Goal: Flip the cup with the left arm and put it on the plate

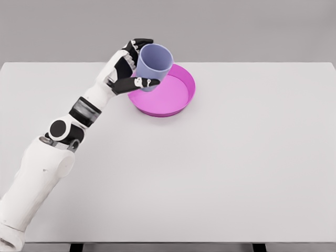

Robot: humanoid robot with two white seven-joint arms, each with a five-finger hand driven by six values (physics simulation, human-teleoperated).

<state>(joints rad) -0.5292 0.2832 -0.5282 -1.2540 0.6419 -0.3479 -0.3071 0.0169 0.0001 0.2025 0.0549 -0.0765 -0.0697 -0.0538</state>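
White left arm comes in from the lower left across the counter point(220, 173), and the left hand point(131, 65) is wrapped around the lavender cup point(154, 65). Cup's upright-ish, mouth up, over the left rim of the pink plate point(181, 97) at upper middle.

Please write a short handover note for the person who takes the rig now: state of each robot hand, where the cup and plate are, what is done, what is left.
Left robot hand: shut on the cup, fingers wrapped around its side.
Right robot hand: not in view.
Cup: lavender, opening facing up, held over the left edge of the plate; whether its base touches the plate cannot be told.
Plate: magenta, on the white table, far side, left of the middle.
Done: cup appears flipped upright and brought to the plate.
Left: set it down fully, open the hand, withdraw the arm.
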